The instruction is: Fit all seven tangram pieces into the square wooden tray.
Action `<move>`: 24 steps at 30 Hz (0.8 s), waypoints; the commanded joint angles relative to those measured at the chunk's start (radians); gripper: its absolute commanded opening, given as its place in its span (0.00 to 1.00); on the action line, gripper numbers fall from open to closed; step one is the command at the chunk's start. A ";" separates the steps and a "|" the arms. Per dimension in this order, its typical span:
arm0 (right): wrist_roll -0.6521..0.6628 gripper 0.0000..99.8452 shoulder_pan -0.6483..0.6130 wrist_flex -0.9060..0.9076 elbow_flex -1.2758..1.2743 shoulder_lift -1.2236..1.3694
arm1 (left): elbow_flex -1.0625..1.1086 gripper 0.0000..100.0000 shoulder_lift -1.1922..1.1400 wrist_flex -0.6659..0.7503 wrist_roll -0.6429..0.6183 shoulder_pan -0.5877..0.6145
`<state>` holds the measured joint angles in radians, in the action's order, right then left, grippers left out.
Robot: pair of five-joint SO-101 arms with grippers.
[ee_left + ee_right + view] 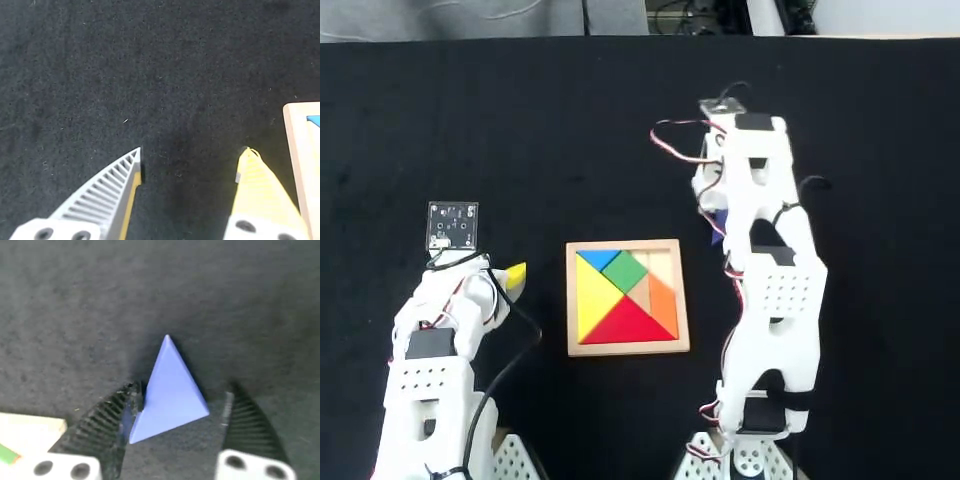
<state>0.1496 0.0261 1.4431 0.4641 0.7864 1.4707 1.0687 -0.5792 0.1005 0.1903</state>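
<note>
On felt-like black cloth [520, 130], the left gripper [192, 150] is spread wide and holds nothing, near the square wooden tray [625, 349]. The tray holds flat coloured pieces [592, 300], with bare wood at its far right corner. Past that corner, the right gripper [181, 390] is spread around a flat blue triangle [170, 390], one finger touching its edge.

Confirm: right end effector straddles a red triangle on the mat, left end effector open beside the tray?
Not red: the triangle straddled by the right end effector is blue, per the right wrist view. The left end effector is open beside the tray, as stated.
</note>
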 commanded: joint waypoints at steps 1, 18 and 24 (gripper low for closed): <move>-0.008 0.13 -0.002 -0.015 0.035 0.008 | -0.007 0.30 0.017 0.015 -0.002 -0.008; -0.012 0.27 0.028 0.290 0.189 0.008 | -0.007 0.30 0.017 0.015 -0.002 -0.010; -0.069 0.23 0.028 0.287 0.128 0.005 | -0.007 0.30 0.017 0.015 -0.002 -0.010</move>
<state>0.1082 0.0430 1.7146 0.5869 0.8048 1.4707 1.0687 -0.5792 0.1005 0.1903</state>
